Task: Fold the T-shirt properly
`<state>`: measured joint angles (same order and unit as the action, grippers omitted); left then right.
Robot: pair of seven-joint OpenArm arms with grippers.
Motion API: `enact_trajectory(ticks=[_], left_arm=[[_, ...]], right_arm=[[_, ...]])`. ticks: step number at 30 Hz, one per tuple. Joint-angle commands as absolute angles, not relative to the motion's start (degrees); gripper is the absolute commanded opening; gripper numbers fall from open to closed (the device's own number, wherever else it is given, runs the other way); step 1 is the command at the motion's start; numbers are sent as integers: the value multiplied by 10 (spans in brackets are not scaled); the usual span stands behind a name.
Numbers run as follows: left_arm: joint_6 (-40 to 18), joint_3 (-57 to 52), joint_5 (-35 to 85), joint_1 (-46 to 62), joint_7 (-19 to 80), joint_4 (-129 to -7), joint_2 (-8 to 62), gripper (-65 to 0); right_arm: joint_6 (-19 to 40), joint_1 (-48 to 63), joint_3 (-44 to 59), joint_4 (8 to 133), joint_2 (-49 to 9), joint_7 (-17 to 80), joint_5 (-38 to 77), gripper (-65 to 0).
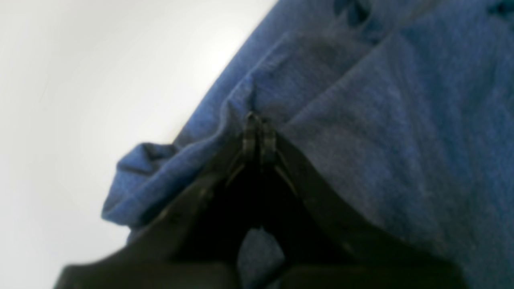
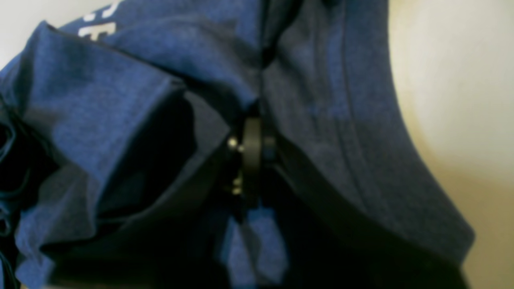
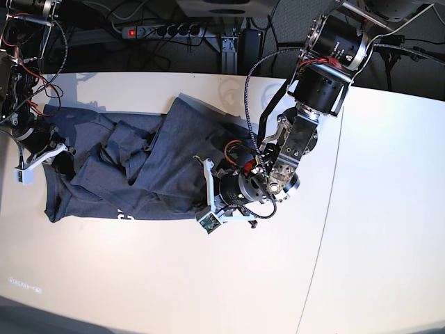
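Both your pincers are clenched on the T-shirt [image 3: 132, 177]: the left pincer [image 1: 257, 120] on a hemmed edge, the right pincer [image 2: 253, 120] in bunched cloth; pull unevenly and you could slip off or drag it; it lies crumpled, dark heathered blue-grey, on the white tabletop [image 3: 375, 209].

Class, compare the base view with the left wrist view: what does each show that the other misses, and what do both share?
Only the base view shows the whole T-shirt rumpled on the white table, the right gripper at its far end, and a power strip behind. Only the left wrist view shows the left gripper shut, pinching a fold near the hem. Both show blue-grey cloth on the white surface.
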<state>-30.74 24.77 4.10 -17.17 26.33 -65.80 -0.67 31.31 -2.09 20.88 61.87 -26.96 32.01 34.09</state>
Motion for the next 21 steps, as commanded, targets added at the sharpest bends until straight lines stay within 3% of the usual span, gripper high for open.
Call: enact_trajectory(ticks=[1, 21], left_arm=[[-322, 247, 42, -188, 245, -665, -9, -650], [-322, 246, 14, -269, 197, -500, -9, -650]], right_arm=[[313, -22, 210, 619, -279, 345, 322, -650], [313, -22, 210, 619, -279, 350, 322, -650]])
